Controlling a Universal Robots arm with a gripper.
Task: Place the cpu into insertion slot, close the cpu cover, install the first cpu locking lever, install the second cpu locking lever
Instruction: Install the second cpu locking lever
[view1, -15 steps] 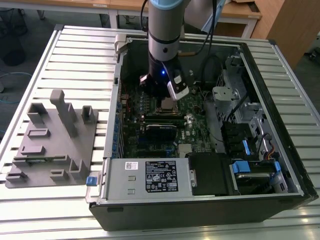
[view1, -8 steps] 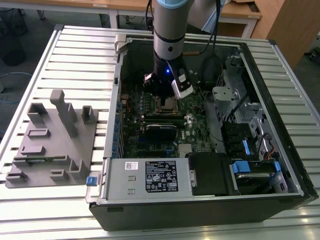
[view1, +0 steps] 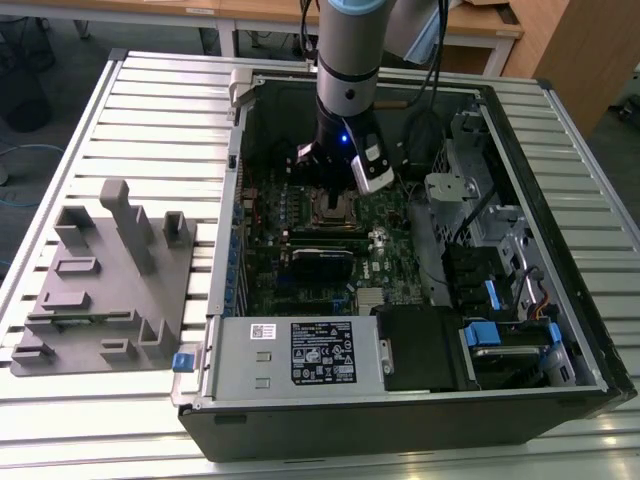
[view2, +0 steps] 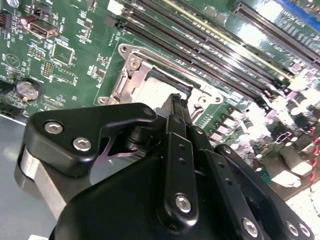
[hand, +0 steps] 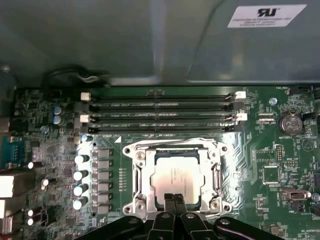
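My gripper: my two fingers stand pressed together, tip against tip, with nothing between them that I can see. In both wrist views they come to one narrow point.

Chip: it lies flat in the socket, pale metal face up, straight ahead of my fingertips and just under them. My tips overlap its near edge; I cannot tell whether they touch it or hang a little above.

Socket: the silver surround reaches out on all sides of my tips, with most of it lying beyond them, toward the memory slots.

Cover: I judge the thin silver frame with the big window to be lying down around the chip, since the chip's face shows through its middle. Whether it is fully pressed home I cannot tell.

Levers: thin wire runs along the socket's far edge, crosswise to my fingers; I cannot tell whether either lever is hooked.

Key relation: the chip is square, so it has no long axis; what matters is that it sits dead ahead of my closed tips, centred on them, not off to a side.

Arm: in the exterior view I reach down into the open computer case, over the socket, well apart from the grey power supply box.
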